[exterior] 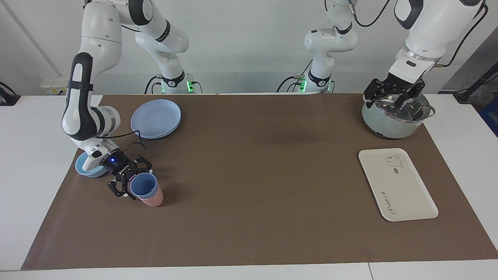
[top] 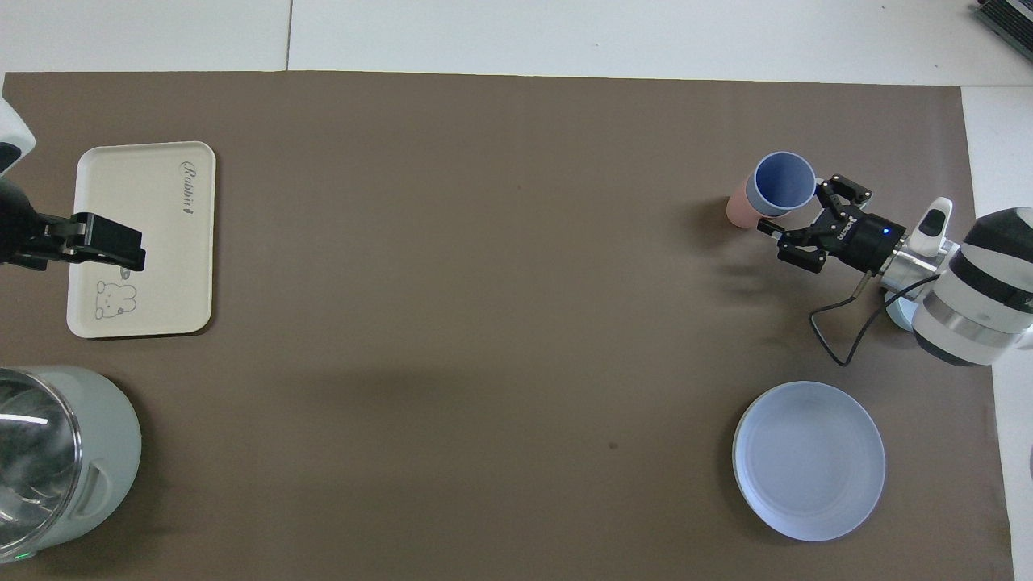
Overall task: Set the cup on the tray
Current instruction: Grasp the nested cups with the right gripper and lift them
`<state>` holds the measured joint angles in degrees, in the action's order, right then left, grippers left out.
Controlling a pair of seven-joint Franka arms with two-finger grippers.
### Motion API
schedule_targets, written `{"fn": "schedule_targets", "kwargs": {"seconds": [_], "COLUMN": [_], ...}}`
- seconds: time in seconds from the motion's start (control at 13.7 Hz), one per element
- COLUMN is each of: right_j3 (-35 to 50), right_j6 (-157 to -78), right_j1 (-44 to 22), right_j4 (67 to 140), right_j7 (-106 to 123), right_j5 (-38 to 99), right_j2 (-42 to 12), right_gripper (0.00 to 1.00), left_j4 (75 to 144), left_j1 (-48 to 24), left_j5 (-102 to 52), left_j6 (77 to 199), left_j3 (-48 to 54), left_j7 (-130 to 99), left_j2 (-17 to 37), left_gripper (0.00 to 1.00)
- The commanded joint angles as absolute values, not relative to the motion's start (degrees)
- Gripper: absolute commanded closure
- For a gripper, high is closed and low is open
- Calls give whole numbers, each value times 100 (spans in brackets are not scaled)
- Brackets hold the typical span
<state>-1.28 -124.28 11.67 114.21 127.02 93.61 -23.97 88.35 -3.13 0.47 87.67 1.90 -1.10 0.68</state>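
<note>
The periwinkle-blue cup stands nested inside a salmon-pink tumbler toward the right arm's end of the table. My right gripper is low and open right beside the cup, one finger on each side of its rim. I cannot tell whether they touch it. The cream tray lies flat toward the left arm's end. My left gripper waits open above the tray, holding nothing.
A pale green pot with a glass lid stands nearer the robots than the tray. A round blue plate and a low light-blue bowl sit close to the right arm. Brown mat covers the table.
</note>
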Motion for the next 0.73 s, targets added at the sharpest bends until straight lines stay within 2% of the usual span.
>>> {"fn": "schedule_targets", "kwargs": {"seconds": [0.0, 0.66], "right_j3": [-105, -105], "right_j6": [-12612, -12902], "right_j1": [1012, 738], "right_j4": [11417, 11514], "right_j7": [12981, 13377], "right_j5": [9886, 10380], "right_j2": [-2435, -2435], "right_gripper": [0, 0], "left_j4": [8991, 9009], "left_j1": [-273, -290], "left_j5": [141, 141], "left_j6": [8745, 8824], "left_j3": [211, 220], "left_j7": [-97, -149], "left_j2": [-88, -88], "left_gripper": [0, 0]}}
